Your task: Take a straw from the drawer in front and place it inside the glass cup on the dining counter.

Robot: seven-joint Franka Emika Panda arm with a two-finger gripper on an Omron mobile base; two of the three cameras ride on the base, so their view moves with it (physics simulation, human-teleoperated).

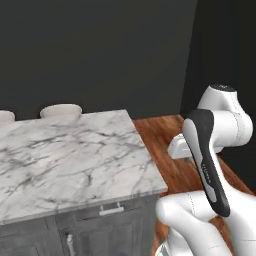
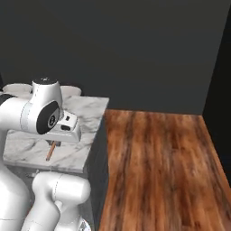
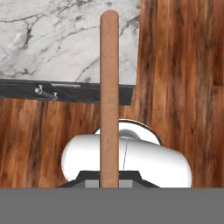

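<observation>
- My gripper point(image 2: 52, 143) is clenched on the straw point(image 3: 109, 96); in the hand view the straw runs straight out from between my fingertips.
- In the right base view the straw point(image 2: 50, 151) hangs below my hand as a short orange-brown stick, seen against the near right corner of the dining counter point(image 2: 85, 113). I cannot tell from these views whether it is above the slab or just off its near edge.
- The hand view looks down past the straw onto the counter point(image 3: 57, 39) corner, the dark cabinet face below the slab edge, and the wood floor point(image 3: 183, 78).
- Status, pick-up stage: I judge it done, since the straw is in my grasp and clear of any surface.
- The drawer point(image 1: 107, 210) under the near edge of the counter appears closed, its short silver handle point(image 1: 111, 208) facing me.
- Status, placing stage: not yet done. The straw has not reached the glass cup.
- I cannot locate the cup on the visible part of the marble; it is nearly see-through and may sit outside these views.
- Two pale stool seats point(image 1: 60, 110) stand beyond the far edge of the counter.
- Remaining work, as I judge it: find the cup, carry the straw over its rim, lower it in, and release.
</observation>
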